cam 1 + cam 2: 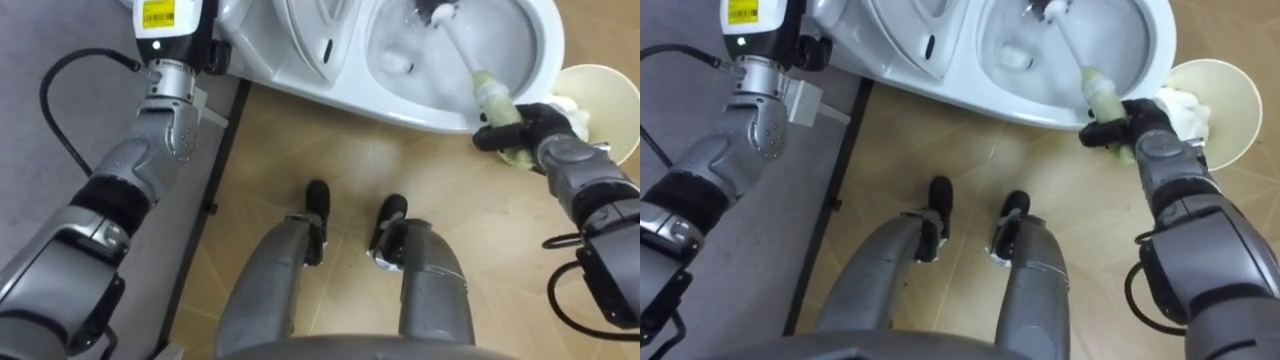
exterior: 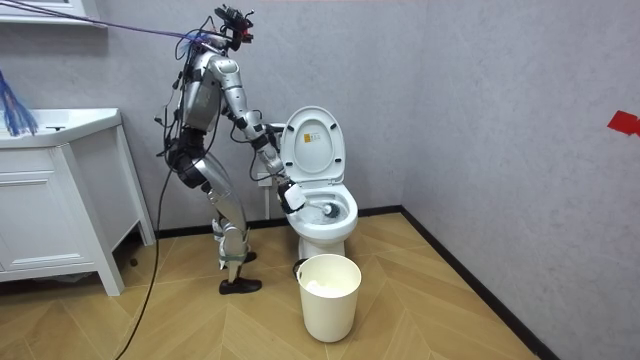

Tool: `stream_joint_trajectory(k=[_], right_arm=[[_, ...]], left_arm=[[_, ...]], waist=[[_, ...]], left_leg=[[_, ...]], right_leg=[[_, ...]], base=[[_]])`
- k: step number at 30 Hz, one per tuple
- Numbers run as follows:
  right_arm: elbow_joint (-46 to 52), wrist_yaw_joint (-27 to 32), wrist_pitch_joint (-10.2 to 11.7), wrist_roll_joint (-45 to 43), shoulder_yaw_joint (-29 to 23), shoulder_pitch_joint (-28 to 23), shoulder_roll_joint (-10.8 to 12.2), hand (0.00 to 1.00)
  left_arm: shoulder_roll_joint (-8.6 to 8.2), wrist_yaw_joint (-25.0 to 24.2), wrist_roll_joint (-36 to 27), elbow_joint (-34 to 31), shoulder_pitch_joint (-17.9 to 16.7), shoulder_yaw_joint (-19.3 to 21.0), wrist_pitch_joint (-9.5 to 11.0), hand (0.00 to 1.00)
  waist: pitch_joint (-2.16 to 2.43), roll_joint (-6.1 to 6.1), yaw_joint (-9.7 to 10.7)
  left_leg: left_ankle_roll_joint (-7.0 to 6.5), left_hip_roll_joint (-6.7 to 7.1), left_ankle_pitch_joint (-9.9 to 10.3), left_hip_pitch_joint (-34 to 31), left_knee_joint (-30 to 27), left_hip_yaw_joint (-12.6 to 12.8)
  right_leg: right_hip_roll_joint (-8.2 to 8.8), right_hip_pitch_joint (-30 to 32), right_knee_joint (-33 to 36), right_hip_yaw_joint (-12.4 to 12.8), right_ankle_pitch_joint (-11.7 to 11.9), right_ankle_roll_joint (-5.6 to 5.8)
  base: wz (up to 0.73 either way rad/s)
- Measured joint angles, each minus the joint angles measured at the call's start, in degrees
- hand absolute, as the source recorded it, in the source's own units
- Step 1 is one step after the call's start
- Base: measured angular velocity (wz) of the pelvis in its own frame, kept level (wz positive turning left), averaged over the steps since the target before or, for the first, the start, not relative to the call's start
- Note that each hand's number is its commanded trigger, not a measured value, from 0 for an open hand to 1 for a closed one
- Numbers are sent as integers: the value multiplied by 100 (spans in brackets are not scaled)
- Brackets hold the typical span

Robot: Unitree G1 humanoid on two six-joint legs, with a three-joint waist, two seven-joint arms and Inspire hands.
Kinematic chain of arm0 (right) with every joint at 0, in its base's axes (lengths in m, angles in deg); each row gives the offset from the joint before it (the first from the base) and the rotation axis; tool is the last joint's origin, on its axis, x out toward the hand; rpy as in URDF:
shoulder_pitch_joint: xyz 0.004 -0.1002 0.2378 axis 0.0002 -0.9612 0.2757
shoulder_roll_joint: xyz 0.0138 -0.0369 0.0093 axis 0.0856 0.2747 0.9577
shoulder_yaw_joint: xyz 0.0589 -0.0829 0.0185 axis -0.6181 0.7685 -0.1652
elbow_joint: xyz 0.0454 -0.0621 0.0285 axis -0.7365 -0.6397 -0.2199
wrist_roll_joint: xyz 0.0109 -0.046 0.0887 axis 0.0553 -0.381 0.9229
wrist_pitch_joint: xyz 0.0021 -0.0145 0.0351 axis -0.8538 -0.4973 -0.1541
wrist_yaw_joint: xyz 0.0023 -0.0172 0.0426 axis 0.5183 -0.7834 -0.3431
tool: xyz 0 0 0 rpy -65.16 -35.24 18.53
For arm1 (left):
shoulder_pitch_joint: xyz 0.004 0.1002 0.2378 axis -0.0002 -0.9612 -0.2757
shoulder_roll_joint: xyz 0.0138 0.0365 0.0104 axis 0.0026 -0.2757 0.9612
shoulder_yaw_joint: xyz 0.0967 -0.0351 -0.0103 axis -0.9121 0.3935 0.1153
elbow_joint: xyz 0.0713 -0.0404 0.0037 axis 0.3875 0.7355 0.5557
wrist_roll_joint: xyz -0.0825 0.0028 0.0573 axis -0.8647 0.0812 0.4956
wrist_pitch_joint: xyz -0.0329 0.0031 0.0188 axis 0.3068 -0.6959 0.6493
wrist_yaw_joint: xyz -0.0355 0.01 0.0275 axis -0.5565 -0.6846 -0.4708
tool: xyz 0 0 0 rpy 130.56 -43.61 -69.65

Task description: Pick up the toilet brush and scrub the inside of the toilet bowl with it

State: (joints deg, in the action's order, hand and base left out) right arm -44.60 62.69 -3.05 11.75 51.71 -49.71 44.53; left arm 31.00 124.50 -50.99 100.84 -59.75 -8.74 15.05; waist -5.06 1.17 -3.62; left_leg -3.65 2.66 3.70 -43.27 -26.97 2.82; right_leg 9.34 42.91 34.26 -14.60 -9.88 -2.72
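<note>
Far left, the left hand (image 1: pixel 185 30) is up close beside the back of the toilet; whether it's open or has hold of anything I can't tell. Next over is the toilet (image 1: pixel 420 110) itself, lid (image 2: pixel 312 145) up, w/ the robot standing right at it & bent toward the bowl. Inside the bowl is the brush (image 1: pixel 475 68). Its shaft slants in over the near rim, and its bristle head (image 1: pixel 437 12) is at the far side, low down, prob. touching porcelain. Right of that, the right hand (image 1: pixel 525 125) is closed tight round the brush's pale-green grip, just outside the rim. Furthest right, a white bin (image 1: pixel 612 95) sits on the floor just beside the bowl. Progress, as a judgement: pick-up & reach-in are done, and scrubbing is the step in hand. How much of the bowl is already clean can't be read. Left to do: sweep the head round the walls & under the rim, then lift the brush out & put it away.
</note>
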Motion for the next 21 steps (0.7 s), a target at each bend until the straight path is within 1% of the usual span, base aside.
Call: stream_joint_trajectory(k=[1, 2, 3, 4, 5, 6, 7, 8, 9, 11, 13, 14, 15, 16, 17, 18, 20, 21], right_arm=[[8, -9, -2, -226, 42, -1, 25, 100], [18, -5, -20, -747, 111, -4, 106, 100], [20, 77, -54, -1142, 171, -21, 155, 100], [26, 106, -80, -1327, 189, -30, 175, 100], [56, 206, -112, -1716, 190, -75, 191, 100], [120, 266, -137, -2042, 191, -115, 189, 100], [182, 277, -151, -2193, 193, -141, 232, 100], [407, 331, -215, -2528, 201, -234, 206, 100], [603, 405, -277, -2785, 268, -328, 199, 100], [853, 472, -358, -3104, 297, -493, 208, 100], [1002, 524, -373, -3398, 296, -635, 170, 100], [1164, 556, -377, -3618, 298, -808, 78, 100], [1249, 581, -379, -3712, 298, -885, 75, 100], [1425, 601, -383, -3899, 299, -1065, 24, 100], [1576, 627, -383, -4046, 302, -1239, -61, 100], [1627, 630, -383, -4125, 302, -1320, -70, 100], [1787, 627, -356, -4368, 300, -1605, -86, 100], [1783, 624, -327, -4388, 302, -1658, -94, 100]], left_arm=[[-10, -9, 5, 0, 0, 14, 0, 0], [-48, -29, 81, -2, 2, 59, -8, 0], [-91, -55, 90, -5, 21, 83, -18, 0], [-101, -69, 74, -5, 24, 88, -19, 0], [-110, -94, 70, -4, 23, 95, -18, 0], [-118, -117, 60, -1, 6, 98, -18, 0], [-125, -125, 60, 8, -6, 98, -18, 0], [-129, -127, 58, 63, -9, 111, -17, 0], [-127, -138, 54, 108, -15, 106, -13, 0], [-130, -203, 56, 151, -71, 107, -11, 0], [-133, -232, 65, 189, -133, 121, -7, 0], [-128, -264, 66, 187, -195, 162, 11, 0], [-126, -274, 65, 187, -237, 179, 21, 0], [-126, -292, 66, 182, -357, 235, 30, 0], [-130, -331, 57, 173, -458, 273, 29, 0], [-130, -363, 57, 170, -507, 287, 29, 0], [-108, -497, 149, 160, -691, 397, 87, 0], [-103, -551, 182, 161, -739, 437, 106, 0]], waist=[[0, 1, -12], [-21, 36, -68], [-56, 102, -104], [-60, 130, -106], [-60, 157, -134], [-61, 159, -154], [-62, 167, -162], [-59, 175, -181], [-57, 177, -180], [-57, 177, -168], [-52, 178, -121], [-37, 175, -139], [-29, 160, -147], [-17, 153, -143], [15, 147, -105], [38, 142, -102], [134, 67, -89], [149, 44, -86]], left_leg=[[2, -11, 1, 1, 1, -1], [16, -50, 10, 6, -3, -6], [26, -89, 21, 17, -29, -24], [27, -95, 22, 16, -32, -31], [29, -106, 23, 25, -26, -29], [33, -118, 27, 49, -24, 4], [37, -130, 32, 64, -31, 12], [51, -172, 68, 95, -55, 10], [72, -201, 93, 148, -46, 1], [93, -201, 106, 275, 27, -25], [102, -197, 111, 388, 68, -25], [96, -199, 107, 466, 123, -13], [93, -201, 104, 515, 153, 3], [101, -207, 105, 635, 212, 27], [113, -207, 122, 738, 260, 36], [117, -205, 129, 785, 284, 35], [135, -213, 137, 1008, 428, 43], [141, -211, 141, 1076, 456, 46]], right_leg=[[-19, -7, -20, 5, 9, -1], [-74, -44, -94, 5, 35, 9], [-139, -114, -190, -46, 57, 34], [-144, -132, -208, -98, 63, 27], [-141, -149, -239, -147, 76, 11], [-151, -167, -247, -135, 79, 9], [-161, -192, -264, -134, 80, 6], [-182, -262, -328, -126, 102, -13], [-249, -348, -411, -138, 114, -11], [-254, -491, -475, -182, 103, -20], [-262, -590, -508, -182, 84, -28], [-307, -669, -585, -160, 89, -24], [-338, -700, -609, -127, 95, -33], [-350, -809, -671, -101, 116, -64], [-347, -897, -692, -99, 114, -70], [-344, -946, -704, -100, 104, -73], [-351, -1144, -780, -86, 84, -78], [-352, -1198, -795, -78, 71, -75]], base=[[-7], [-10], [-8], [-5], [-5], [-7], [-10], [-10], [-7], [3], [2], [-6], [-11], [-8], [-5], [0], [0], [-5]])
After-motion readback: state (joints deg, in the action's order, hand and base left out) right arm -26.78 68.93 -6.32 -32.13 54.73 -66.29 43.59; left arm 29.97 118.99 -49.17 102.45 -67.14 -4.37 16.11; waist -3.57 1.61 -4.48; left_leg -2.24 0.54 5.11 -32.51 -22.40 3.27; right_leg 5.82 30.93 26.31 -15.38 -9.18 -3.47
